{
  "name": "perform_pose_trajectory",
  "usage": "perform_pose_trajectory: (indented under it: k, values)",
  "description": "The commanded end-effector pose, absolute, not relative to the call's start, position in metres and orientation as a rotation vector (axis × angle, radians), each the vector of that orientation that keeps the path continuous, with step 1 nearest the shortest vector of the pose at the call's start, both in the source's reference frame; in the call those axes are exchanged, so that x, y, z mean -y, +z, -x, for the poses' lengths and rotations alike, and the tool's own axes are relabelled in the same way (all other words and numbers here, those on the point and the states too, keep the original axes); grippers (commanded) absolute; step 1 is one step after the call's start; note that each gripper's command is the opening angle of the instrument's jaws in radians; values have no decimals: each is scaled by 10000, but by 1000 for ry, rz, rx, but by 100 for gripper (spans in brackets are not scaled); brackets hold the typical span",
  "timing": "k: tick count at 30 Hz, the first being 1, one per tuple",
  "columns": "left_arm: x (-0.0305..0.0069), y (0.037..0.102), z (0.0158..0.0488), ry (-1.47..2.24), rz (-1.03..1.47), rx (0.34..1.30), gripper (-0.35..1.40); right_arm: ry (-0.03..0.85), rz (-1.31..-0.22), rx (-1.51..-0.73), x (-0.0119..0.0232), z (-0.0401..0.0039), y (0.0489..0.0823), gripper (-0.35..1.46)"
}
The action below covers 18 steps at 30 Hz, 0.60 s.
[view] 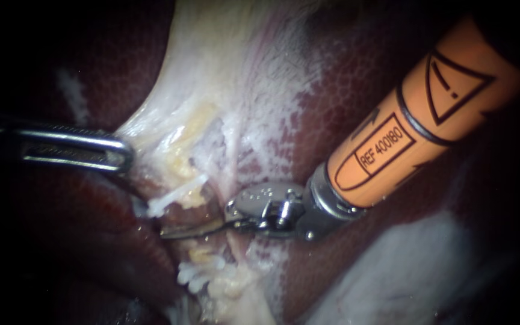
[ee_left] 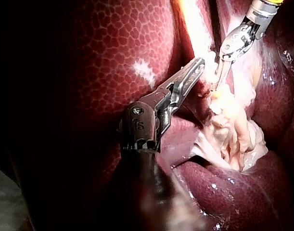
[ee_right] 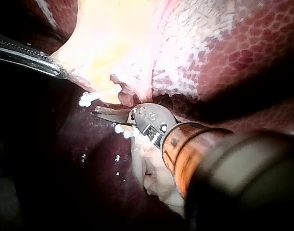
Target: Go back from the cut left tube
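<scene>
In the endoscope view the right instrument (view: pixel 179 232) comes in from the upper right on an orange shaft. Its pincer, a pair of thin blades, lies together and holds nothing, with the tips resting in the gap of the cut left tube (view: pixel 173 198); one whitish stump sits just above the blades and the lower stump (view: pixel 197 274) just below. The left instrument (view: pixel 118 155) reaches in from the left, its pincer clamped on the edge of the pale tissue (view: pixel 212 72), which looks drawn taut over the mottled liver (view: pixel 338 90). In the left wrist view the left instrument (ee_left: pixel 197 67) has its pincer closed flat with the tip buried in the pale tissue (ee_left: pixel 228 120), and the right instrument (ee_left: pixel 218 82) points its blades down just ahead of it. In the right wrist view the right instrument (ee_right: pixel 101 111) shows one dark closed wedge just beside the white stump of the cut left tube (ee_right: pixel 91 99), with the left instrument (ee_right: pixel 55 71) off to one side. To my eye the cut is made and the retreat has not begun. The next move calls for sliding the blades straight back along their own shaft, kept together, without snagging either stump, while the left hold stays put
</scene>
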State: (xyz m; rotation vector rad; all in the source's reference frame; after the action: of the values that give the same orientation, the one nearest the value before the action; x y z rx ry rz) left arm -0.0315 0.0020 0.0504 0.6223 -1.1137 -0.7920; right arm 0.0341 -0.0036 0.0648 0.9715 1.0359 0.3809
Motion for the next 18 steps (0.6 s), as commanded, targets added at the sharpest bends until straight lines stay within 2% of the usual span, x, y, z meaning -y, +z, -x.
perform_pose_trajectory:
  k: [1,11,15,18]
  values:
    - [-20,504,315,-792,-622,1114,-35,381,-972,-1036,36,-341,647,-35]
    - [-20,504,315,-792,-622,1114,-35,390,-985,-1032,36,-341,647,-35]
    - [-20,504,315,-792,-622,1114,-35,404,-1006,-1057,36,-341,647,-35]
    - [-19,504,315,-792,-621,1114,-35,405,-1015,-1070,36,-340,648,-28]
